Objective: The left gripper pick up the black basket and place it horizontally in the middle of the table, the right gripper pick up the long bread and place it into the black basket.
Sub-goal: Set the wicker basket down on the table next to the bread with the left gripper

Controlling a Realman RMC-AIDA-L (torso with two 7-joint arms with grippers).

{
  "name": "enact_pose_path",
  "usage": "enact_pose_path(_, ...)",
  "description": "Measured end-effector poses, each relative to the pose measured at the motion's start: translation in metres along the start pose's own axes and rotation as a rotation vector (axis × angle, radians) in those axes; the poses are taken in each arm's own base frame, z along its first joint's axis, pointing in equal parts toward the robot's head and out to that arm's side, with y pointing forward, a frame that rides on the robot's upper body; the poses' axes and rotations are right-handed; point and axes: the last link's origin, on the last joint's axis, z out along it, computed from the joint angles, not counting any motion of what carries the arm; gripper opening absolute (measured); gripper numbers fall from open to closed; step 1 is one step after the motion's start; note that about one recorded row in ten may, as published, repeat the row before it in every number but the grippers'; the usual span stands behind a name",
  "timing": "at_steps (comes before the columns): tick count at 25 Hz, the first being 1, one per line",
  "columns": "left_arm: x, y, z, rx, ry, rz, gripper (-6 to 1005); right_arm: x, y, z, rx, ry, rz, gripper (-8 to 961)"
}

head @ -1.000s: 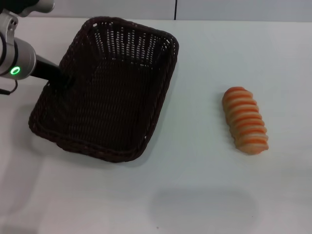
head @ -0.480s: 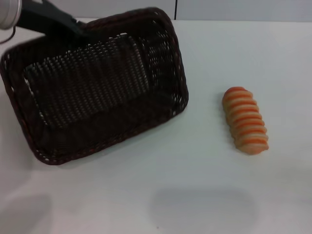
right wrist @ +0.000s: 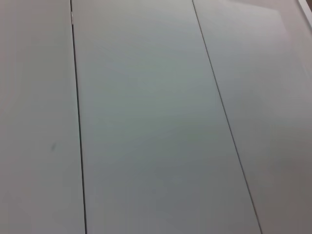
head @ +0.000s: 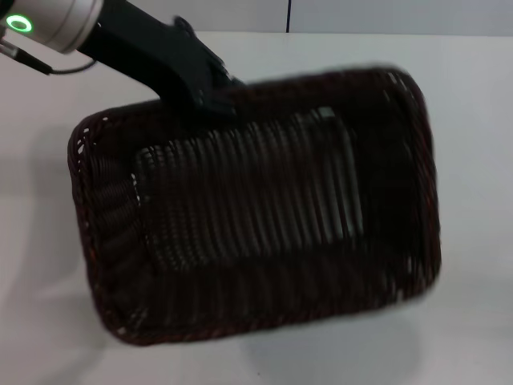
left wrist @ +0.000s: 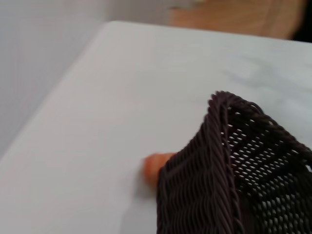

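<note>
The basket (head: 256,216) hangs lifted over the middle of the table (head: 481,96), tilted so its open inside faces up toward the head camera, long side running across. The left gripper (head: 210,90) is clamped on its far rim, near the middle — the arm reaches in from the upper left, green ring lit. In the left wrist view a bit of the bread (left wrist: 155,166) peeks out from behind the basket's corner, on the table. The right gripper is out of sight.
</note>
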Motion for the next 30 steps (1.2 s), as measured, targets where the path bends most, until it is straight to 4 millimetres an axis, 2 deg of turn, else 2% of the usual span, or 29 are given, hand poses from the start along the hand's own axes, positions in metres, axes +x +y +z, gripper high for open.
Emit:
enact_pose_path(6, 0.004, 0.007, 0.002, -0.057, 0.0, 0.033, 232, 0.0, -0.001, -0.001, 0.0, 0.001, -0.002, 838)
enact_pose_path(8, 0.006, 0.007, 0.01, -0.104, -0.014, 0.049, 232, 0.0, 0.0, -0.001, -0.001, 0.003, -0.002, 838)
enact_pose_path(11, 0.003, 0.005, 0.013, -0.113, -0.014, 0.042, 231, 0.0, 0.0, -0.001, -0.005, 0.004, -0.003, 838)
enact_pose_path(13, -0.002, -0.004, 0.019, -0.083, -0.047, 0.009, 231, 0.0, -0.001, -0.001, -0.005, 0.004, -0.004, 838)
enact_pose_path(22, -0.004, -0.01, 0.027, -0.055, -0.066, -0.002, 238, 0.0, -0.001, -0.001, -0.005, 0.004, -0.005, 837)
enact_pose_path(27, -0.003, -0.012, 0.029, -0.058, -0.064, 0.031, 453, 0.0, 0.0, -0.001, -0.004, 0.005, -0.005, 837)
enact_pose_path(30, 0.002, -0.015, 0.027, -0.022, -0.044, 0.064, 453, 0.0, 0.0, -0.001, -0.005, 0.005, -0.007, 838)
